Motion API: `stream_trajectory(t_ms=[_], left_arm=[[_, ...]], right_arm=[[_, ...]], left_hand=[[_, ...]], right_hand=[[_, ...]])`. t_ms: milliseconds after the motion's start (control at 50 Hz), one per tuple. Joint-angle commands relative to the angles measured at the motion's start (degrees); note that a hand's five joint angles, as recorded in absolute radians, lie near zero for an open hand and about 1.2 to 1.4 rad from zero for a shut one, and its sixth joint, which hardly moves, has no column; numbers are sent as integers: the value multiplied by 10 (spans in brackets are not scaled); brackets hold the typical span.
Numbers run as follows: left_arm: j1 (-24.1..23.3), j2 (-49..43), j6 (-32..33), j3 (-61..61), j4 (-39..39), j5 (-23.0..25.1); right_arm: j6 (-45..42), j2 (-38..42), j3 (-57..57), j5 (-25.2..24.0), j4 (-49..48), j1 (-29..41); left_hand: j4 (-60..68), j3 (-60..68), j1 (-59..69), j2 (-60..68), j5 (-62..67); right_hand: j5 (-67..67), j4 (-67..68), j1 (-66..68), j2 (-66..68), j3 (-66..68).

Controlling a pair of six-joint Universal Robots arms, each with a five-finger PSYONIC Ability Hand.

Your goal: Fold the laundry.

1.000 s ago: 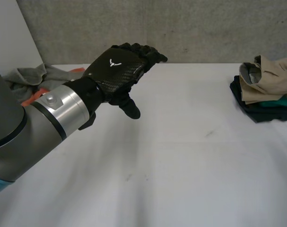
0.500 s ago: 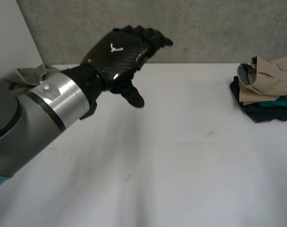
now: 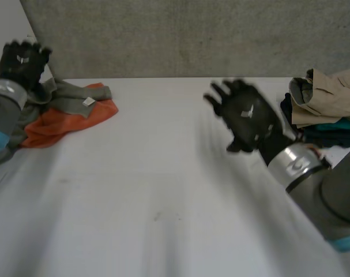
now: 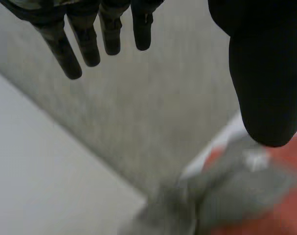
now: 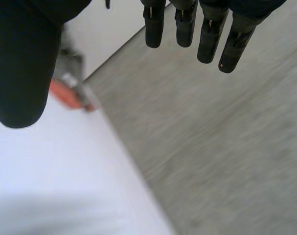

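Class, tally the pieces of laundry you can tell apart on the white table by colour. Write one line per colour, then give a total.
Grey cloth: 1
Orange cloth: 1
Beige garment: 1
Teal garment: 1
Dark garment: 1
Total: 5. The grey and orange pieces are loose in one heap, and the other three are stacked.

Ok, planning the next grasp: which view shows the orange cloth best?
The head view: the orange cloth lies plainly on the table, a grey garment partly over it. The left wrist view has a blurred patch beside the left hand; the right wrist view, a far sliver.
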Motion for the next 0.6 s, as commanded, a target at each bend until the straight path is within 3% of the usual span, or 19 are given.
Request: stream_trajectory(t_ms=[20, 120, 200, 260, 280, 420, 500, 600], left_arm=[[55, -175, 113, 109, 0, 17], [82, -238, 123, 157, 0, 13], [85, -269, 123, 190, 0, 9], [85, -268, 122, 196, 1, 8], [81, -265, 125, 198, 7, 7], [56, -208, 117, 156, 97, -54], [45, -149, 83, 94, 131, -54], [13, -58, -8, 23, 140, -43]], right_arm=[[-66, 40, 12, 39, 64, -5], [-75, 40, 20, 60, 73, -6], [-77, 40, 30, 62, 73, -5], [-74, 40, 30, 62, 73, -6], [-73, 40, 30, 62, 73, -8], [-68, 35, 35, 62, 73, -19], [-68, 34, 40, 62, 73, -19], [-68, 34, 40, 63, 73, -28]], left_hand=[[1, -3, 6, 1, -10], [75, 71, 80, 75, 64], [303, 299, 308, 303, 293], [656, 652, 661, 656, 645], [683, 680, 688, 684, 673], [684, 680, 689, 684, 673], [684, 680, 689, 684, 673], [684, 680, 689, 684, 673]], right_hand=[[-38, -33, -14, -25, -22], [-38, -33, -14, -25, -22], [-38, -33, -14, -25, -22], [-38, -33, -14, -25, -22], [-38, -33, -14, -25, -22], [-38, -33, -14, -25, -22], [-38, -33, -14, -25, -22], [-38, -33, -14, -25, -22]])
